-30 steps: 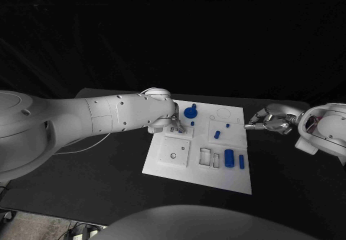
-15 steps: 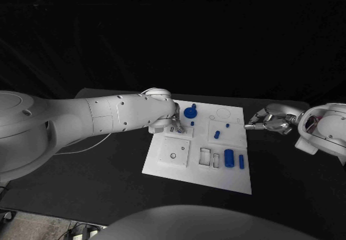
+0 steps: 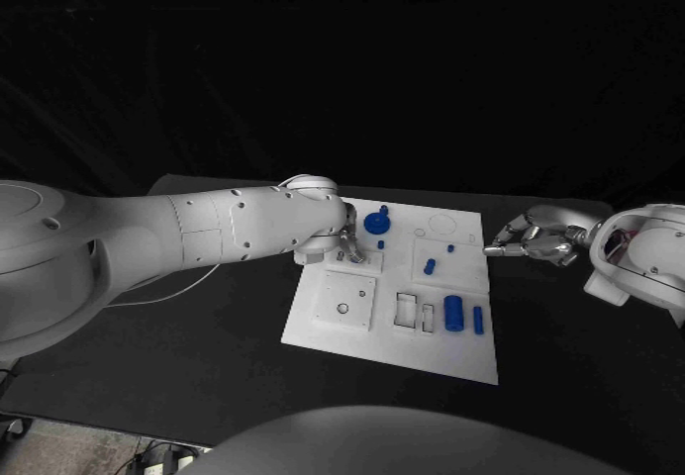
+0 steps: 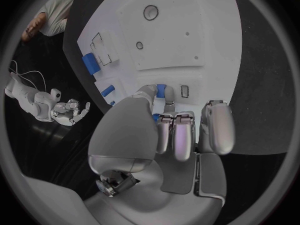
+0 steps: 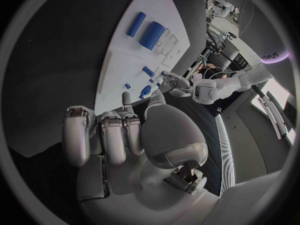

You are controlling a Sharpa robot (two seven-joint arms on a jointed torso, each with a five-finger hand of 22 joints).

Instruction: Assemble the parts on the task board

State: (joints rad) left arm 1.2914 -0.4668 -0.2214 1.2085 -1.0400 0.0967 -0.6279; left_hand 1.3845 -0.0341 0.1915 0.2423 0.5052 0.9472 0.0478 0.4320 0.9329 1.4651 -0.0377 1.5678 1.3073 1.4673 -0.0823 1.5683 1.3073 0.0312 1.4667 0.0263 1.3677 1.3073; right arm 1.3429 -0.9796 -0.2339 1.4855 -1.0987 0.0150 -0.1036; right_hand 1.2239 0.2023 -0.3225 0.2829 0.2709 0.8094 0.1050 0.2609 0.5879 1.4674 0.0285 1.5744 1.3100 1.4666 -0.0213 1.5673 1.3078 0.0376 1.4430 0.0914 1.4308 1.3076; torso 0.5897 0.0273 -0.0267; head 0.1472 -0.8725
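The white task board (image 3: 374, 327) lies mid-table. My left hand (image 3: 347, 247) is over its far left part. In the left wrist view its thumb and a finger pinch a small blue part (image 4: 161, 90) just above the board (image 4: 187, 40), beside a small slot (image 4: 184, 91). My right hand (image 3: 532, 242) hovers off the board's right edge over the black table, fingers curled in and holding nothing; the same hand (image 5: 119, 130) is seen from behind in the right wrist view. A blue round knob (image 3: 377, 222), a blue peg (image 3: 430, 266), a thick blue cylinder (image 3: 454, 312) and a slim blue bar (image 3: 478, 319) lie on the board.
Two more small blue pieces (image 3: 381, 243) (image 3: 449, 248) sit on the board's far half. A square plate with a round hole (image 3: 344, 300) and rectangular slots (image 3: 416, 312) take up the near half. Black table surrounds the board. A thin cable (image 3: 171, 289) runs at the left.
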